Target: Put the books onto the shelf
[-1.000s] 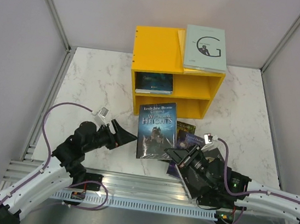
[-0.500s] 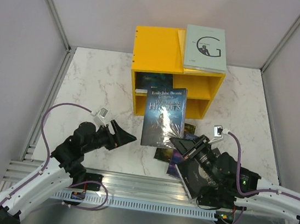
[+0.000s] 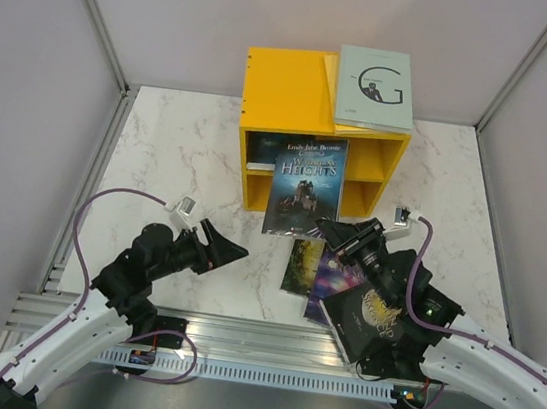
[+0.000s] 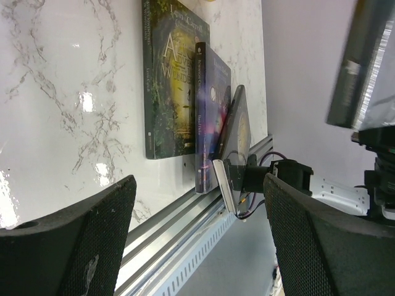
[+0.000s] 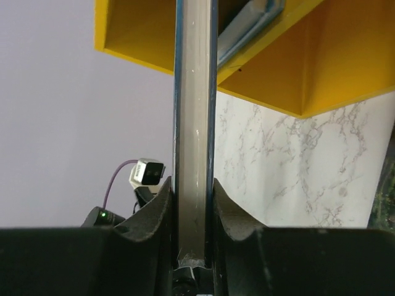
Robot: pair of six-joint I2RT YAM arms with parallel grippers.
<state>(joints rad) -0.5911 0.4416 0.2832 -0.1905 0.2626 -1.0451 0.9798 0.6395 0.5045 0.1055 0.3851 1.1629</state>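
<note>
Wuthering Heights book (image 3: 305,184) now lifted off the table, upright before the shelf (image 3: 286,90) openings. Right gripper (image 3: 338,235) clamped on its bottom edge. Left gripper (image 3: 228,243) spread wide, holding nothing. Risk: tall cover snags a shelf edge and twists out of the narrow pinch.
</note>
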